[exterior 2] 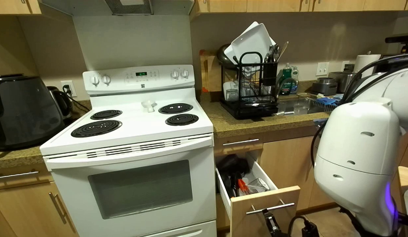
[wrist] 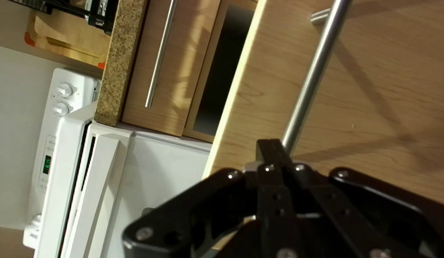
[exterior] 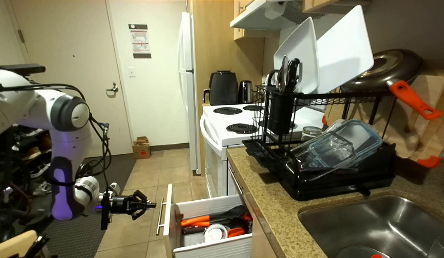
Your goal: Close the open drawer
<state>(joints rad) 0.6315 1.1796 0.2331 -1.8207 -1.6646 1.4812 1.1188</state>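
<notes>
The open drawer stands out under the counter, its front [exterior: 168, 215] facing the arm. It also shows in an exterior view [exterior 2: 246, 223] and the wrist view [wrist: 386, 93]. A metal bar handle [exterior: 160, 216] is on the front and shows in the wrist view [wrist: 315, 75]. My gripper [exterior: 152, 205] is in front of the drawer, close to the handle. In the wrist view its fingertips [wrist: 272, 145] are together and overlap the handle's end. I cannot tell whether they touch it. Nothing shows between the fingers.
Orange and black utensils [exterior: 196, 221] and a round white item [exterior: 215, 233] lie in the drawer. The white stove [exterior 2: 134, 158] stands beside it. The granite counter [exterior: 257, 200] above bears a black dish rack [exterior: 300, 190] beside the sink [exterior: 351, 222].
</notes>
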